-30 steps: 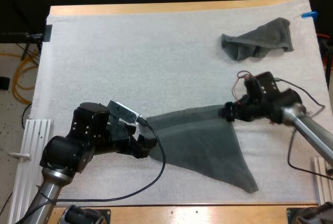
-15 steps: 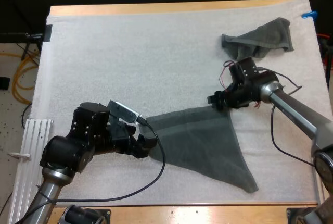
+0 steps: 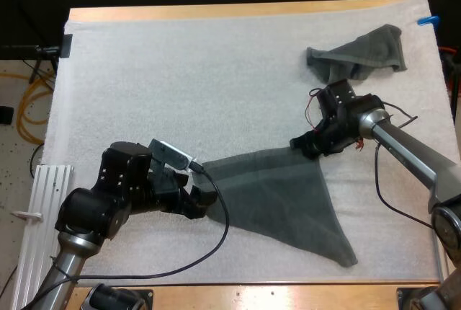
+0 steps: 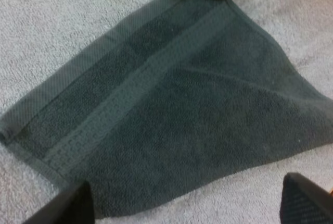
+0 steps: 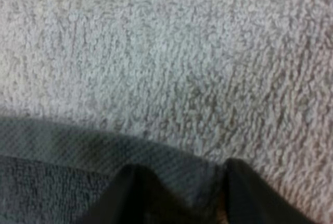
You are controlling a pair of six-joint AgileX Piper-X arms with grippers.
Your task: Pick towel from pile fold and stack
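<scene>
A dark grey-green towel (image 3: 277, 195) lies spread flat in a rough triangle on the white mat (image 3: 180, 72), near its front edge. My left gripper (image 3: 207, 200) hovers high above the towel's left end; in the left wrist view its fingers (image 4: 67, 206) stand wide apart and open, with the towel (image 4: 171, 114) stretching ahead of them. My right gripper (image 3: 302, 144) is down on the towel's far right corner. Up close, the right gripper (image 5: 179, 174) pinches the hemmed corner (image 5: 171, 169) between its two fingers. A second, crumpled towel (image 3: 360, 54) lies at the back right.
A white rail (image 3: 39, 202) runs beside the mat at the left, and the wooden table edge (image 3: 274, 292) runs along the front. Bare mat spreads across the back and left.
My right gripper shifted a little to the left and settled down onto the towel's far right corner. The left arm and the towel have stayed put.
</scene>
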